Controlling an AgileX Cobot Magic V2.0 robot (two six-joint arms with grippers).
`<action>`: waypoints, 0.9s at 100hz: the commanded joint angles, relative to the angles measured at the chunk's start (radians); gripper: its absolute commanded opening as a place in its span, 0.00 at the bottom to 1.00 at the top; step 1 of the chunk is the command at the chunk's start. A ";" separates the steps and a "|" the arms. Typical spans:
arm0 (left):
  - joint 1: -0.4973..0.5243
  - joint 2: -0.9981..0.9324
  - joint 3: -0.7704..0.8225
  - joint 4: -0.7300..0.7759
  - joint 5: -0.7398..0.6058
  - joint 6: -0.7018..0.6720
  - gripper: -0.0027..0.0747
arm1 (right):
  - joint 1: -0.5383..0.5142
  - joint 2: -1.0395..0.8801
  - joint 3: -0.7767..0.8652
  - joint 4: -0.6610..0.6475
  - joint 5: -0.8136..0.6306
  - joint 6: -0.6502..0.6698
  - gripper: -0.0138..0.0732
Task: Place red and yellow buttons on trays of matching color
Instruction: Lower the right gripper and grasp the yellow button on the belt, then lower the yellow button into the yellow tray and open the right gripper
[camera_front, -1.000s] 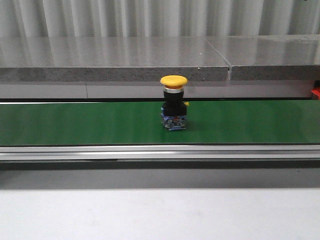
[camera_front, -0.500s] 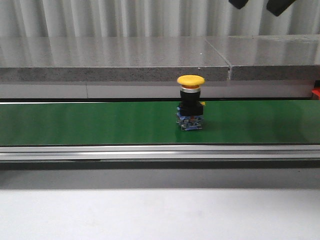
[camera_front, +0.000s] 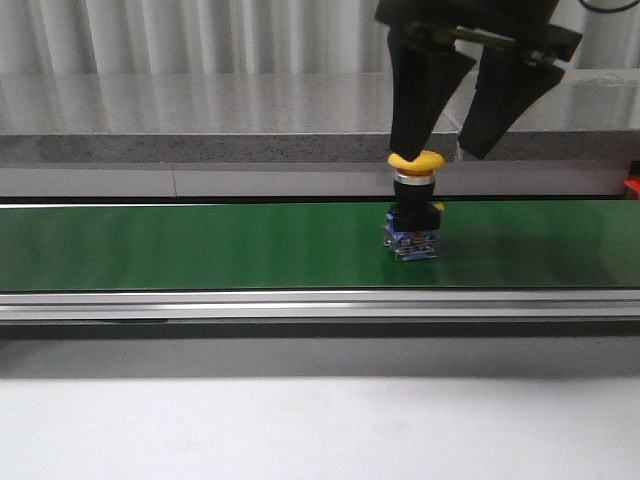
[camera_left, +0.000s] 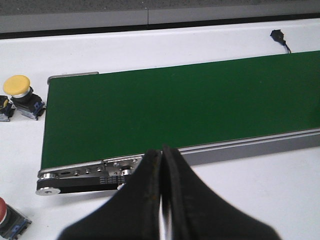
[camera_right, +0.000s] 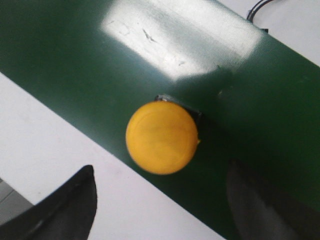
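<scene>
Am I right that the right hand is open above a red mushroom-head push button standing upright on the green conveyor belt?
Not quite: the mushroom-head push button is yellow, not red, as the right wrist view shows. The rest holds: the right hand is open above it, and it stands upright on the green conveyor belt.

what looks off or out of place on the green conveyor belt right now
Nothing stands out. The yellow mushroom-head push button stands upright on the green conveyor belt, with the open right gripper just above it. The belt shows only glare and faint scuffs.
</scene>
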 joint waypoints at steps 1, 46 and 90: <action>-0.007 0.002 -0.029 -0.014 -0.062 -0.003 0.01 | -0.001 -0.017 -0.030 -0.004 -0.047 -0.013 0.78; -0.007 0.002 -0.029 -0.014 -0.062 -0.003 0.01 | -0.002 0.008 -0.030 -0.045 -0.082 -0.013 0.44; -0.007 0.002 -0.029 -0.014 -0.062 -0.003 0.01 | -0.042 -0.150 -0.005 -0.057 -0.083 0.204 0.44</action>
